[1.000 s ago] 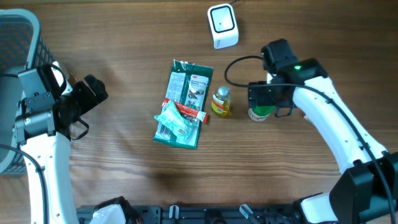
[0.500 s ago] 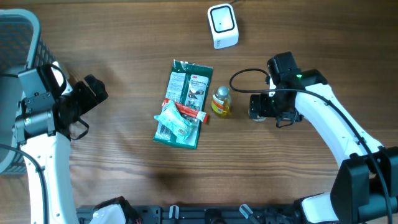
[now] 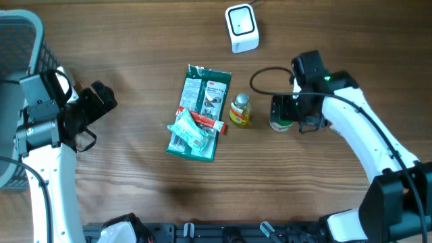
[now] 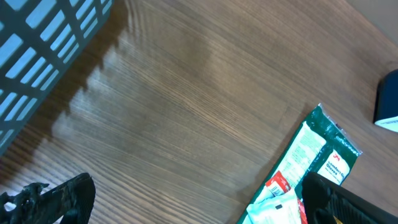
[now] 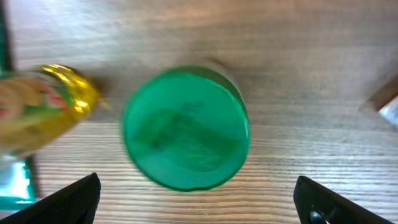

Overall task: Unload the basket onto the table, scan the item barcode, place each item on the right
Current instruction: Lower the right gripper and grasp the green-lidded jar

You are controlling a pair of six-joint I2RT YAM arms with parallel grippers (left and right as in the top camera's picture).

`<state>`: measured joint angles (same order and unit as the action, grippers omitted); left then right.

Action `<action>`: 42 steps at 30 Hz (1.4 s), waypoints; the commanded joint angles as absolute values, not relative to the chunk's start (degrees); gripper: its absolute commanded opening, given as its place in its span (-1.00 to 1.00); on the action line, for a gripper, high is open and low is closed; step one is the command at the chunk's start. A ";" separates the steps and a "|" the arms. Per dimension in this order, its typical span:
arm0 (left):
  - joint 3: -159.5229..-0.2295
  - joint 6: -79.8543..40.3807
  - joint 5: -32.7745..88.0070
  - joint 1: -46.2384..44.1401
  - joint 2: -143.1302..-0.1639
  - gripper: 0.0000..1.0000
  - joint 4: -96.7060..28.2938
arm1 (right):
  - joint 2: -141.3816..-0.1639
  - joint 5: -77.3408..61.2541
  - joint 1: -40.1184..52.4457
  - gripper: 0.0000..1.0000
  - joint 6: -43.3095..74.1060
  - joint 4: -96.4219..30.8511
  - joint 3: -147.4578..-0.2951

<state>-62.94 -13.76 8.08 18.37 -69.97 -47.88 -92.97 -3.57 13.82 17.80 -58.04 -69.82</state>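
Right wrist, green-lidded jar [image 5: 185, 127] between wide-spread jaws

Jar [image 5: 185, 127] stands right of bottle [image 3: 239, 110], scanner [image 3: 241, 28] behind both.

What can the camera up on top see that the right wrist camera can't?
Of the two, only the overhead view shows the white boxy scanner and the grey mesh basket. Only the right wrist view shows the whole round top of the green-lidded jar, close up and uncovered. Both views show that jar and the small yellow bottle standing beside it.
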 commanded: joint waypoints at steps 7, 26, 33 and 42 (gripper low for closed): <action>-63.00 -12.58 8.73 18.22 -69.93 1.00 -47.79 | -92.31 -6.07 13.96 0.99 16.67 -59.40 -71.24; -63.00 -12.58 8.73 18.22 -69.93 1.00 -47.79 | -92.47 -1.58 16.12 0.99 24.45 -44.64 -61.39; -63.00 -12.58 8.73 18.22 -69.93 1.00 -47.79 | -92.47 1.56 16.12 0.50 25.67 -41.91 -59.66; -63.00 -12.58 8.73 18.22 -69.93 1.00 -47.77 | -92.27 1.52 16.12 0.18 14.15 -39.20 -58.46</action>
